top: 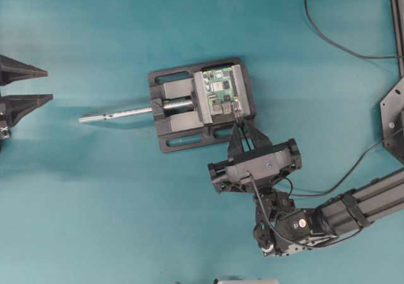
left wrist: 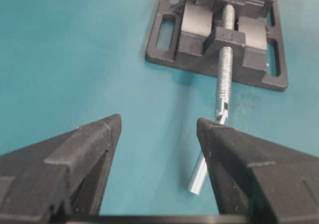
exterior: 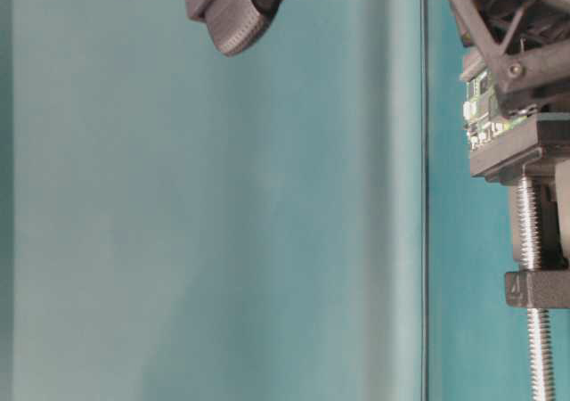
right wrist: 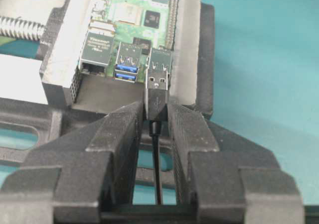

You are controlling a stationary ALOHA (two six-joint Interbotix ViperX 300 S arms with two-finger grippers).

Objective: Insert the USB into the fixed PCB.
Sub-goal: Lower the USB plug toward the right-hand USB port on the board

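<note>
The fixed PCB (top: 222, 88) is a small green board clamped in a black vise (top: 183, 136). In the right wrist view the PCB (right wrist: 134, 15) shows blue ports and a silver port (right wrist: 160, 58) facing me. My right gripper (right wrist: 155, 109) is shut on the USB (right wrist: 157, 87), a small black plug with a metal front end. The plug's tip is at the mouth of the silver port; how far it is in, I cannot tell. From overhead the right gripper (top: 238, 123) sits at the board's near edge. My left gripper (top: 49, 86) hangs open at the far left, holding nothing.
The vise's silver screw rod (top: 117, 113) sticks out to the left, and its handle (left wrist: 202, 174) lies close to my left gripper (left wrist: 159, 124). The USB's thin black cable (right wrist: 157, 174) runs back between the right fingers. Another black cable (top: 328, 38) curves at the top right.
</note>
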